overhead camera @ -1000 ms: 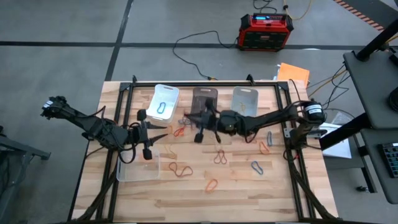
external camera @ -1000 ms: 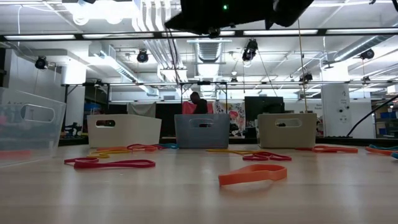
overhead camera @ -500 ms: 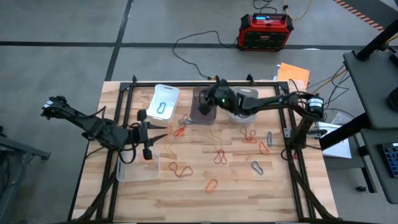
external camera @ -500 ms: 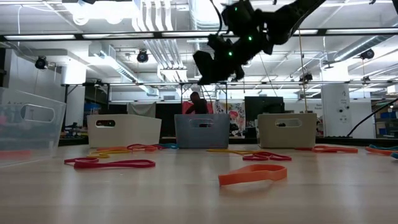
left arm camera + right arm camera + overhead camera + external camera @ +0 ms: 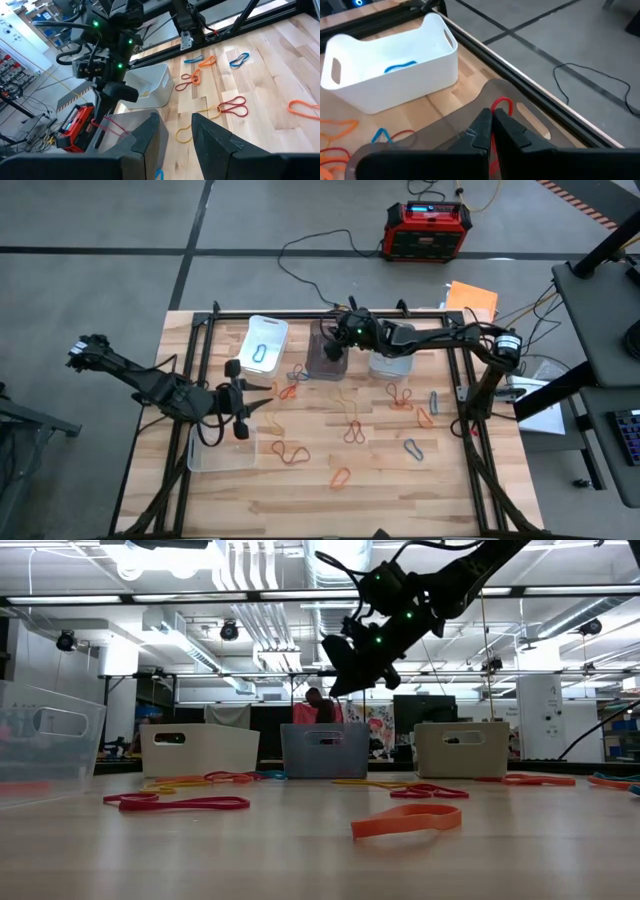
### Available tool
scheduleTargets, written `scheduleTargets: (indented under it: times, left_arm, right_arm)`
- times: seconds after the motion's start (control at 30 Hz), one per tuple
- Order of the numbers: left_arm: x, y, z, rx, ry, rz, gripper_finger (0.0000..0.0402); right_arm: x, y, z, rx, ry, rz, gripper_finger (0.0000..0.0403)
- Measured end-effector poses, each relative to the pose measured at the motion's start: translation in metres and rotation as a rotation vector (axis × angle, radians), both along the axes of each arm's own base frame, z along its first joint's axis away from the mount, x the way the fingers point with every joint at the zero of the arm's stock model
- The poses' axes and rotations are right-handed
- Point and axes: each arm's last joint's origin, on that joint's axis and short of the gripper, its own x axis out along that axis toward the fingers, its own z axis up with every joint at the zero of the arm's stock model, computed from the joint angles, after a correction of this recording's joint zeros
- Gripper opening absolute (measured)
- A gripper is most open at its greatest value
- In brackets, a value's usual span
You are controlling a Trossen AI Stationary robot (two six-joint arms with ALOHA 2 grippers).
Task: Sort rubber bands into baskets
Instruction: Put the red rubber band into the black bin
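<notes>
A pale wooden table (image 5: 380,470) holds scattered bands. The right tool (image 5: 492,116), clenched on a thin red rubber band (image 5: 501,104), hangs directly above the smoky dark translucent plastic basket (image 5: 325,352). The left tool (image 5: 240,393) waits half-open, holding nothing, above a clear basket (image 5: 222,452).

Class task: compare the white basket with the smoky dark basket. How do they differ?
The white basket is opaque and holds a blue band; the smoky dark basket is translucent, with the right tool holding a red band above it. The white one has no tool over it. Both have handle slots.
</notes>
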Motion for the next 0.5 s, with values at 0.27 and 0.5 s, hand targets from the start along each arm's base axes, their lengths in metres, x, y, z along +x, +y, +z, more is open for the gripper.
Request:
scheduleTargets:
  times: [0.27,0.5]
  left_arm:
    - [0.0002,-0.0001,-0.0001,0.0,0.0,0.0,0.0097]
    - [0.0003,-0.0001,-0.0002,0.0,0.0,0.0,0.0097]
  right_arm:
    - [-0.0024,-0.0028,-0.0021,0.01,0.022,-0.013,0.0008]
    - [-0.0027,-0.0034,-0.0021,0.028,0.008,-0.026,0.0008]
